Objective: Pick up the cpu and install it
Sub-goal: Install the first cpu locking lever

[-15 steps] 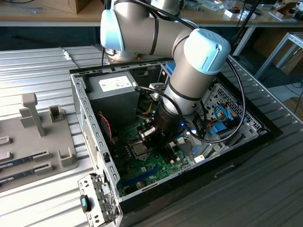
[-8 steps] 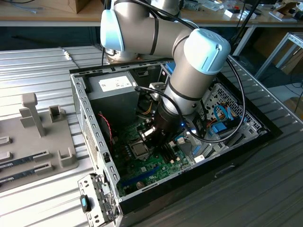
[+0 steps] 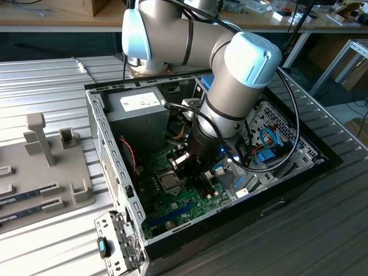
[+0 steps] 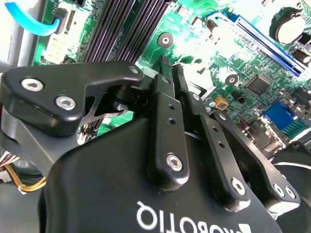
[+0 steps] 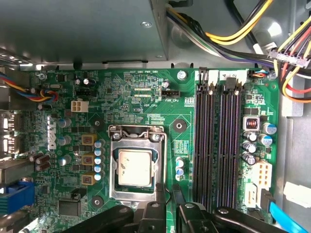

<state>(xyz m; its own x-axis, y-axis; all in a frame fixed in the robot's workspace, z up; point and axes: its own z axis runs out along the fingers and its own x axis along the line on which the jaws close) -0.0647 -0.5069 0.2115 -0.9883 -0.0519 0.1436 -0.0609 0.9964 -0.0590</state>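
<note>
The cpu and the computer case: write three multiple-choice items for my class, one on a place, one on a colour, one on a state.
1. Where is the cpu?
A. in the socket on the circuit board
B. on the grey tray outside the case
C. on top of the power supply

2. What colour is the circuit board?
A. red
B. green
C. white

3. How does the case lie?
A. shut, with its panel on
B. upright on its feet
C. on its side, open on top

Answers:
1 A, the pale square sits inside the socket's metal frame.
2 B, the board is green in all views.
3 C, the exterior view looks down into it.
</note>
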